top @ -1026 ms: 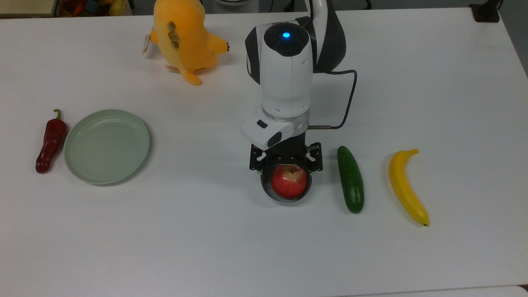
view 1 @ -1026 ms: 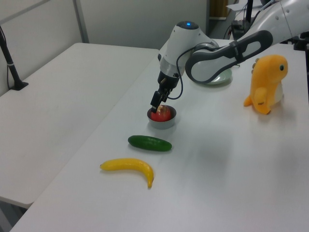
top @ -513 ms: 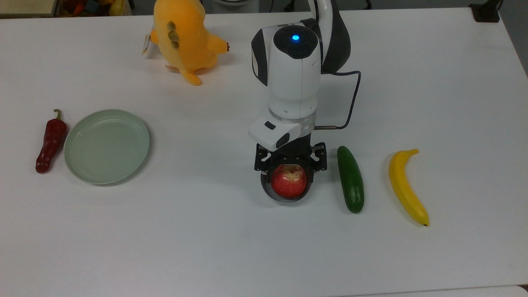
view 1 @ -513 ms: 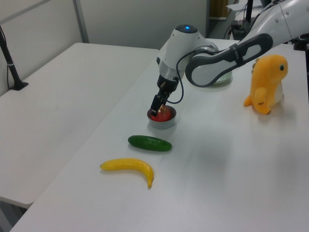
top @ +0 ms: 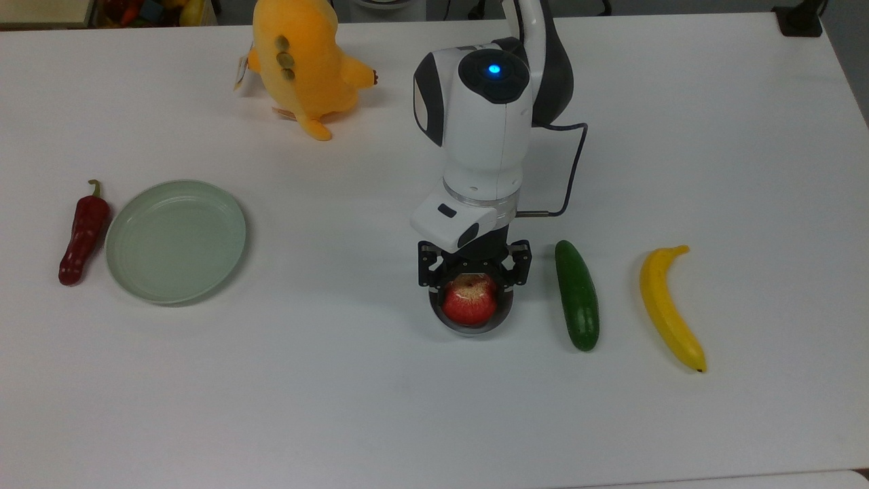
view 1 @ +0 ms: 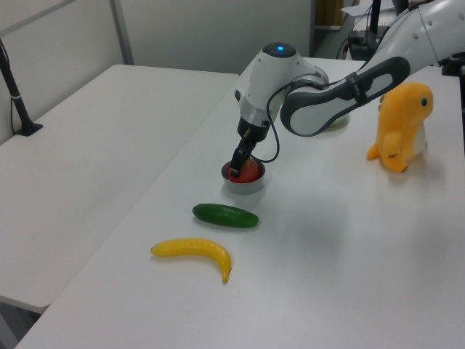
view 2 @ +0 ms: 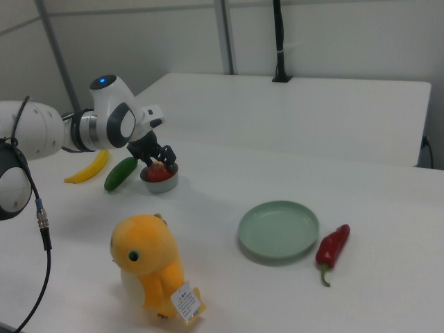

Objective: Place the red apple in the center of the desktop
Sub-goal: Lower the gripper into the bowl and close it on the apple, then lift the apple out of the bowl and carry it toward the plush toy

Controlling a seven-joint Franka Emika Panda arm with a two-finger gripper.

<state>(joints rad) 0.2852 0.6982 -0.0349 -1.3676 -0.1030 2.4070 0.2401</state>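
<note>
The round glossy red apple (top: pixel 469 302) is seated in a small metal bowl (top: pixel 471 326) at 3 o'clock of the white counter (top: pixel 380 407) centre, straddled by the still-spread hand (top: pixel 473 274); off-centre closure could tip the bowl.

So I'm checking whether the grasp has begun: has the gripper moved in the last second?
Yes. In the top view the gripper has come down slightly around the red apple in its bowl.
</note>
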